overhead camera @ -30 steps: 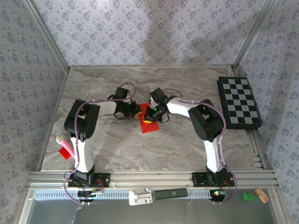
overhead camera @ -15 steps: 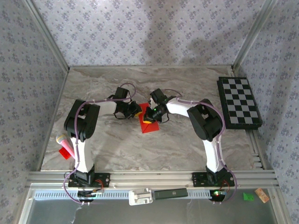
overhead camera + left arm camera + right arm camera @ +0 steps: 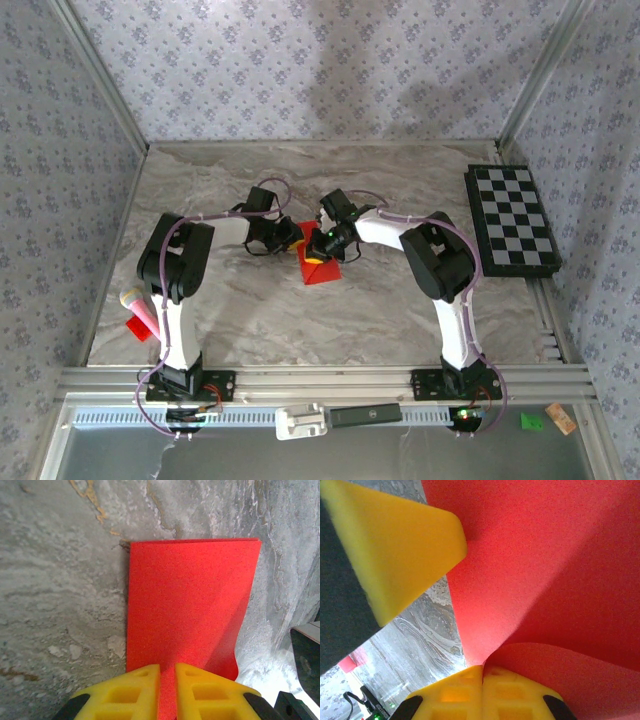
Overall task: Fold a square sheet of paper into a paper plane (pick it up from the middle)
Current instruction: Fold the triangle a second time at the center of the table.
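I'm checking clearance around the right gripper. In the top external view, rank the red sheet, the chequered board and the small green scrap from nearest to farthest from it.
From the right gripper:
1. the square sheet of paper, held in its fingers, mid-table.
2. the chequered board, at the table's right edge.
3. the green scrap, near right corner, past the rail.

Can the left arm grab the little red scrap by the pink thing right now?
Probably not yet. The left arm has its jaws slightly apart at the red paper mid-table, away from the red scrap. Nothing blocks the way there, but it would need to move over first.
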Action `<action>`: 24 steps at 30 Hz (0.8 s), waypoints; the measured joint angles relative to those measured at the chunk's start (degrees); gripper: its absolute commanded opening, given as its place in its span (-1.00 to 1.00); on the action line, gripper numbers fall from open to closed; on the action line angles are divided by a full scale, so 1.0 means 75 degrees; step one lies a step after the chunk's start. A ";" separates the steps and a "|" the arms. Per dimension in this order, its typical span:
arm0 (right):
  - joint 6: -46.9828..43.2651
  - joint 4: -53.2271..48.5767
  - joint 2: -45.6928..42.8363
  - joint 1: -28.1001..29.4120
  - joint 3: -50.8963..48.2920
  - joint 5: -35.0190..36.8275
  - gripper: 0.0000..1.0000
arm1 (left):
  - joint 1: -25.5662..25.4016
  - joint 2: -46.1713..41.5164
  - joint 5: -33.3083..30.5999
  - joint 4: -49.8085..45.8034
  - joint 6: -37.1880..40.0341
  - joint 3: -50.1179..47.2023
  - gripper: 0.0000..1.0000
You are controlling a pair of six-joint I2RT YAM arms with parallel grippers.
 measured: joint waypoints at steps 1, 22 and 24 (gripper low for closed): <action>0.0000 -0.0003 0.0000 0.0000 0.0000 0.0017 -0.95 | 0.0000 0.0000 0.0000 0.0000 0.0003 0.0000 -0.68; -0.0003 -0.0181 0.0000 0.0000 0.0000 0.0181 -0.95 | 0.0000 0.0003 0.0000 0.0003 0.0000 0.0000 -0.68; -0.0003 -0.0181 0.0000 0.0000 0.0000 0.0181 -0.95 | 0.0000 0.0003 0.0003 0.0003 0.0000 0.0000 -0.68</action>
